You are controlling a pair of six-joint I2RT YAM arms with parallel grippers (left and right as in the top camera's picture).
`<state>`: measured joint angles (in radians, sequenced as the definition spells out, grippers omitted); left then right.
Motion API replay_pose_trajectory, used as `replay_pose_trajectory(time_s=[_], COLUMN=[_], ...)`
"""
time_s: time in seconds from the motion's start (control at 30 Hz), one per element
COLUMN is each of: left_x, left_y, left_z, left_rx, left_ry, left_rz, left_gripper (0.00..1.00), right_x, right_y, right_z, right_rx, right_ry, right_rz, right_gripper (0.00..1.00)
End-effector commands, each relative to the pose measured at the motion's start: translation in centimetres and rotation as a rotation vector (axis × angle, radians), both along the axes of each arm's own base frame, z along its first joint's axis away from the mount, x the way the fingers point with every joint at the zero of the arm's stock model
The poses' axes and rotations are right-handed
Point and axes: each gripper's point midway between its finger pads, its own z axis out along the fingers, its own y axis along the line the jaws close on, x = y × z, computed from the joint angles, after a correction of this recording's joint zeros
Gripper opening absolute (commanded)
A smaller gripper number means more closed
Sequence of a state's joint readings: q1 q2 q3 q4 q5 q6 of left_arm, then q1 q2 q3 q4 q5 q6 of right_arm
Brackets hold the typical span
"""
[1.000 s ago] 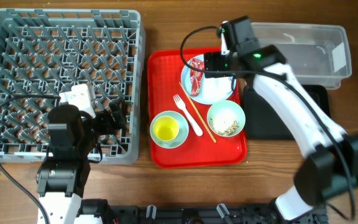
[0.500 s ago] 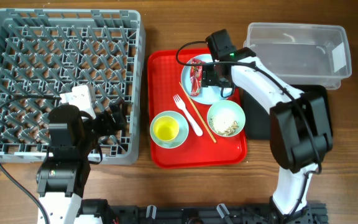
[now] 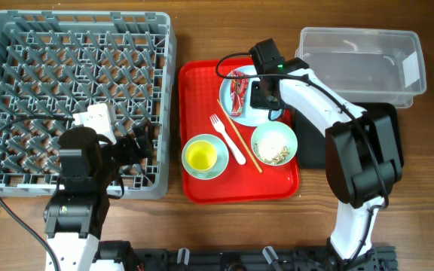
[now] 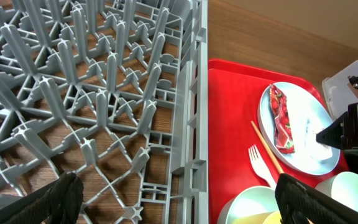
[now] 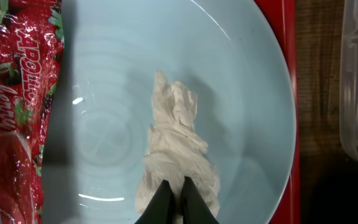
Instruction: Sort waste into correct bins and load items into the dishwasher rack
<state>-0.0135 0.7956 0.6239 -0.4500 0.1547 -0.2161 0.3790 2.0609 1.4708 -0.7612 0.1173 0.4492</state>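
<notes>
The white crumpled napkin (image 5: 176, 143) lies on the pale blue-green plate (image 5: 241, 93), and my right gripper (image 5: 178, 199) is shut on its near end. Beside it on the plate lies the red snack wrapper (image 5: 14, 93) (image 3: 237, 90). In the overhead view the right gripper (image 3: 258, 94) sits over the plate (image 3: 249, 114) on the red tray (image 3: 194, 75). My left gripper (image 4: 182, 196) hangs open over the right edge of the grey dishwasher rack (image 3: 74, 90), holding nothing. The clear tub (image 3: 360, 64) and the black tray (image 3: 311, 143) stand right of the red tray.
The red tray also holds a bowl with the yellow cup (image 3: 201, 156), a bowl of rice scraps (image 3: 274, 143), the white fork (image 3: 228, 139) and the chopstick (image 3: 241, 143). The right arm stretches over the black tray.
The right gripper came down onto the plate and its jaws closed on the napkin. The left arm has not moved.
</notes>
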Motion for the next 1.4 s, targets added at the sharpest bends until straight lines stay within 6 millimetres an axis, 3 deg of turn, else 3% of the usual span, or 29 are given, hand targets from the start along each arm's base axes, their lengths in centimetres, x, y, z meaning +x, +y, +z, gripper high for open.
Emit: replay_pose_trajectory(time_s=[0.0, 0.1, 0.27, 0.33, 0.43, 0.6, 0.63, 0.7, 0.73, 0.8, 0.97, 1.1, 1.27, 1.37], left_x=[0.2, 0.3, 0.2, 0.3, 0.3, 0.3, 0.3, 0.3, 0.2, 0.2, 0.2, 0.2, 0.2, 0.2], left_y=[-0.1, -0.1, -0.1, -0.1, -0.1, -0.1, -0.1, -0.1, -0.1, -0.1, -0.1, -0.1, -0.1, -0.1], left_z=[0.8, 0.8, 0.8, 0.8, 0.8, 0.8, 0.8, 0.8, 0.8, 0.8, 0.8, 0.8, 0.8, 0.8], left_rx=[-0.014, -0.014, -0.014, -0.014, -0.014, -0.014, -0.014, -0.014, -0.014, -0.014, -0.014, -0.014, -0.014, -0.014], left_ry=[-0.015, -0.016, -0.015, -0.016, -0.016, -0.016, -0.016, -0.016, -0.015, -0.015, -0.015, -0.015, -0.015, -0.014], left_rz=[0.0, 0.0, 0.0, 0.0, 0.0, 0.0, 0.0, 0.0, 0.0, 0.0, 0.0, 0.0, 0.0, 0.0], left_gripper=[1.0, 1.0, 1.0, 1.0, 1.0, 1.0, 1.0, 1.0, 1.0, 1.0, 1.0, 1.0, 1.0, 1.0], right_x=[0.3, 1.1, 3.2, 4.0, 4.6, 5.2, 5.4, 5.9, 6.0, 6.4, 6.0, 5.3, 4.0, 3.6], right_y=[0.0, 0.0, -1.8, -3.9, -7.8, -13.2, -13.8, -14.2, -14.3, -14.6, -11.2, -5.8, 0.4, 2.6], right_z=[0.7, 3.3, 10.4, 13.7, 16.7, 17.5, 17.5, 17.7, 17.7, 18.0, 18.9, 19.3, 17.9, 16.2], right_rx=[-0.004, 0.014, 0.06, 0.087, 0.111, 0.112, 0.116, 0.148, 0.158, 0.152, 0.292, 0.39, 0.301, 0.265], right_ry=[-0.013, -0.068, -0.237, -0.322, -0.402, -0.436, -0.441, -0.455, -0.456, -0.474, -0.456, -0.429, -0.41, -0.386], right_rz=[-0.007, -0.002, -0.032, -0.095, -0.218, -0.363, -0.375, -0.371, -0.371, -0.348, -0.215, -0.095, -0.015, -0.029], right_gripper=[0.04, 0.04, 0.04, 0.04, 0.04, 0.05, 0.17, 0.66, 0.77, 0.72, 0.72, 0.73, 0.76, 0.78])
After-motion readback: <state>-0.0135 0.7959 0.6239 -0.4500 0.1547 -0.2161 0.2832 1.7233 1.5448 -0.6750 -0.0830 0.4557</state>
